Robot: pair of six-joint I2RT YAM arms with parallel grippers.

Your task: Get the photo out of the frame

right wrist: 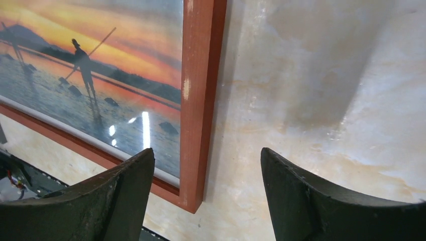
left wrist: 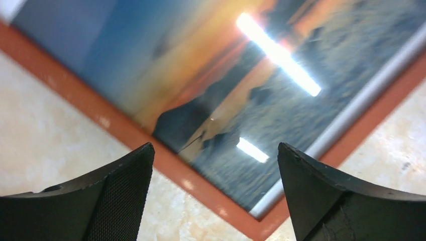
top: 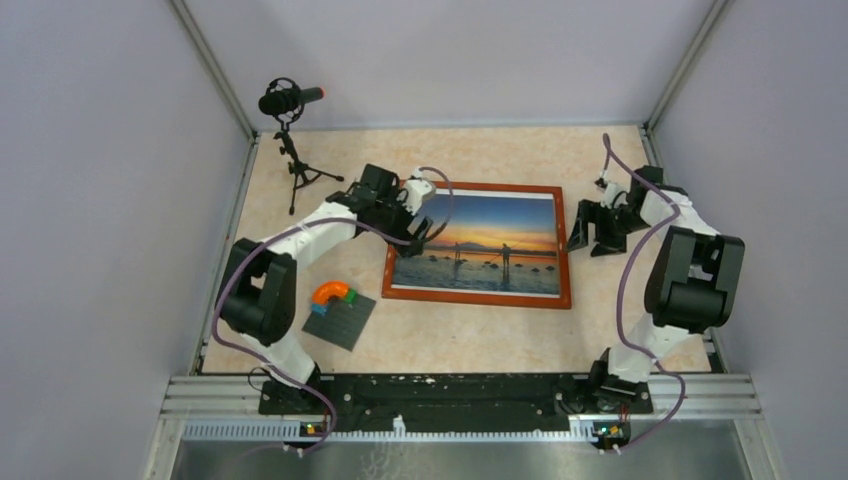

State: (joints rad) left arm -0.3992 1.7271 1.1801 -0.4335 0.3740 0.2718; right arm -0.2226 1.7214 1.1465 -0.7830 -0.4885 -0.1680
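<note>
The frame (top: pixel 480 297) lies face up in the middle of the table, with the sunset photo (top: pixel 485 245) inside it behind the glossy front. My left gripper (top: pixel 418 235) is open and empty, hovering over the frame's left edge. In the left wrist view the gripper (left wrist: pixel 215 148) is above the red-brown border (left wrist: pixel 108 120) and the photo (left wrist: pixel 201 65) near a corner. My right gripper (top: pixel 592 235) is open and empty just right of the frame. In the right wrist view the gripper (right wrist: pixel 206 150) straddles the frame's right border (right wrist: pixel 201 75) near its corner, beside the photo (right wrist: pixel 90 65).
A microphone on a small tripod (top: pixel 290 100) stands at the back left. A small grey studded baseplate (top: pixel 340 320) with an orange arch (top: pixel 330 292) lies left of the frame's near corner. Walls enclose the table on three sides.
</note>
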